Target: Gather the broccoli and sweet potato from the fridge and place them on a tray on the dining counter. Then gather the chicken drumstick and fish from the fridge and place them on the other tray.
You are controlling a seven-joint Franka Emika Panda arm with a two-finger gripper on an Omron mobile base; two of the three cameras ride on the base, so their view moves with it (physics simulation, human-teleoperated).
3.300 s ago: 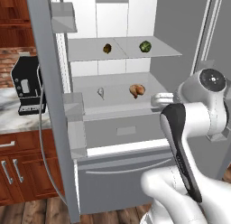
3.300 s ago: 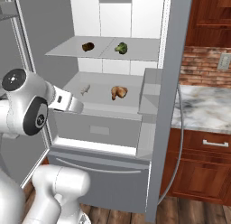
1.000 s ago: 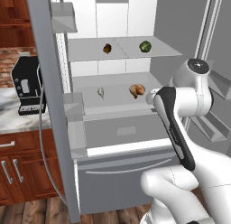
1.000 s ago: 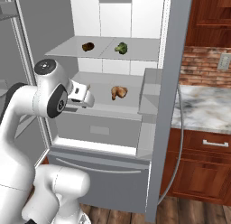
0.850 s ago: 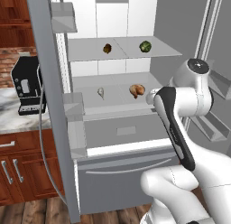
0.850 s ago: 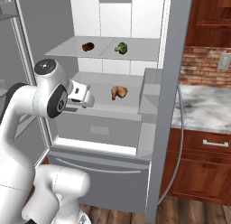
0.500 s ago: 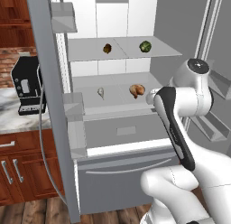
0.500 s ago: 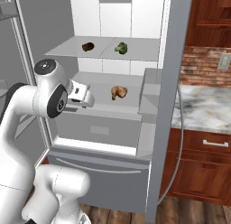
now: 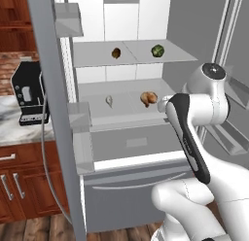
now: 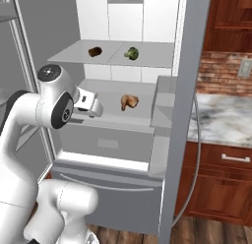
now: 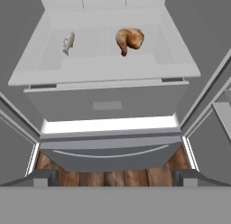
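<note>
The gripper (image 11: 115,175) hangs with jaws spread wide and empty before the open fridge (image 9: 194,55). On the lower shelf (image 11: 103,67) beyond it lie a small silvery fish (image 11: 67,42), long axis running front to back, and a golden-brown chicken drumstick (image 11: 128,39) to its right. The upper shelf (image 10: 113,53) carries a brown sweet potato (image 10: 95,51) and green broccoli (image 10: 131,53). No writing is legible

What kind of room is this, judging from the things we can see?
It looks like a home kitchen. An open fridge holds food on its shelves, such as a chicken drumstick and broccoli. Beside it are wooden cabinets under a marble counter, and a coffee machine stands on the other side.
</note>
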